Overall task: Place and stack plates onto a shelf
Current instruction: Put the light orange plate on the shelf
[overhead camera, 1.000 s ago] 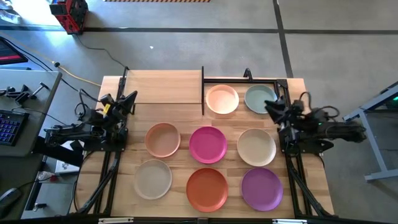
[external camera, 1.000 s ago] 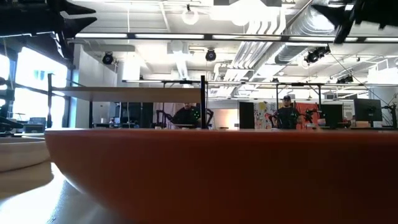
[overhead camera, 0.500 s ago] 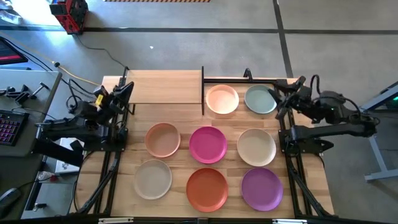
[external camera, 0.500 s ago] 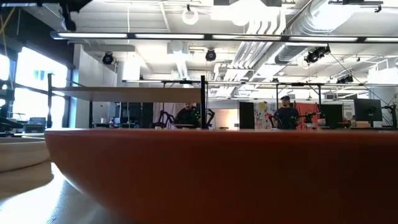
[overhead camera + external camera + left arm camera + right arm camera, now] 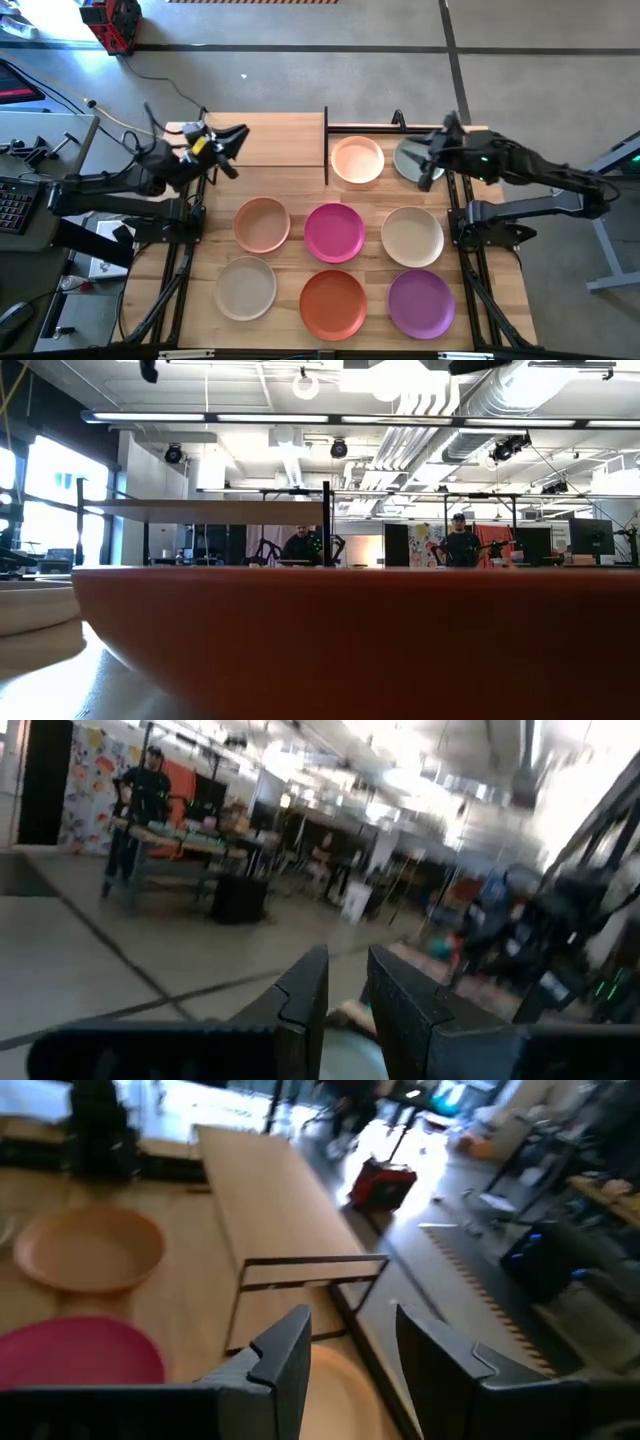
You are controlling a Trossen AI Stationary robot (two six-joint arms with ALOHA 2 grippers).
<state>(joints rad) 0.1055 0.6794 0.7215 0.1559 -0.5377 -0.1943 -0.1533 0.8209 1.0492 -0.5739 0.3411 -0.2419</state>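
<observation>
Eight plates lie on the slatted table. Peach point(image 5: 357, 159) and pale green point(image 5: 408, 160) are at the far side inside a black frame. Tan-pink point(image 5: 262, 223), magenta point(image 5: 334, 232) and cream point(image 5: 412, 236) form the middle row. Beige-grey point(image 5: 246, 287), orange point(image 5: 333, 304) and purple point(image 5: 421, 303) are nearest. The shelf point(image 5: 270, 140), a raised light-wood board, stands at the far left with nothing on it. My left gripper point(image 5: 238, 137) hovers high over the shelf's left end, open by a narrow gap point(image 5: 346, 995). My right gripper point(image 5: 426, 163) hovers open point(image 5: 352, 1350) above the pale green plate.
The black frame point(image 5: 326, 150) rises between the shelf and the peach plate. In the low view the orange plate point(image 5: 350, 640) fills the foreground. People stand at benches in the room beyond the table. Bare wood shows along the table's left strip point(image 5: 200, 240).
Both arms have reached inward. My left gripper went up and rightward over the shelf's left end. My right gripper went leftward over the pale green plate. Both wrists have rolled. No plate has moved.
</observation>
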